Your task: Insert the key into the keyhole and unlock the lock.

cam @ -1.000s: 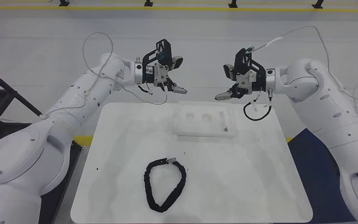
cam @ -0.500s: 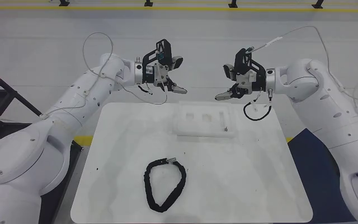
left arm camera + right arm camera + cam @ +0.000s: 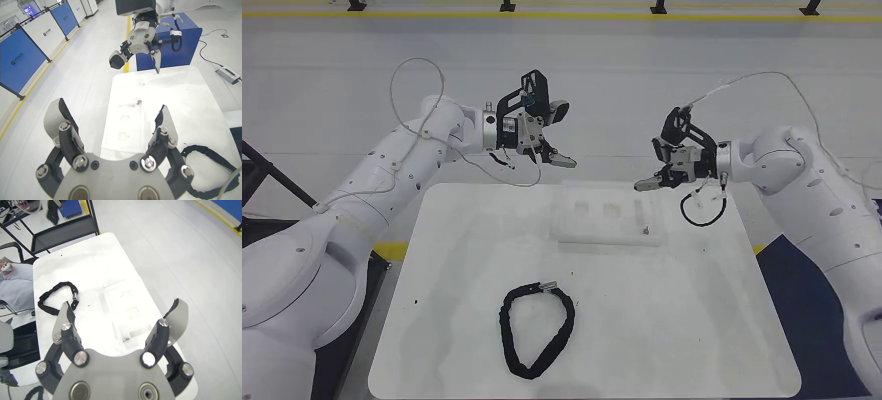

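left gripper (image 3: 112, 103): fingers wide | right gripper (image 3: 121, 301): fingers wide | key (image 3: 139, 101) on tray (image 3: 113, 136) (white) | blue panels (image 3: 20, 56) lettered

My top camera looks down over the table (image 3: 692, 320), while both wrist cameras (roughly facing each other) closely share what seems a white tray (image 3: 111, 132).

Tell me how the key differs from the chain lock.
The key is small and metallic; the chain lock is a much larger black loop. The key lies on the white tray; the chain lock lies on the bare table, nearer the robot. Both lie untouched.
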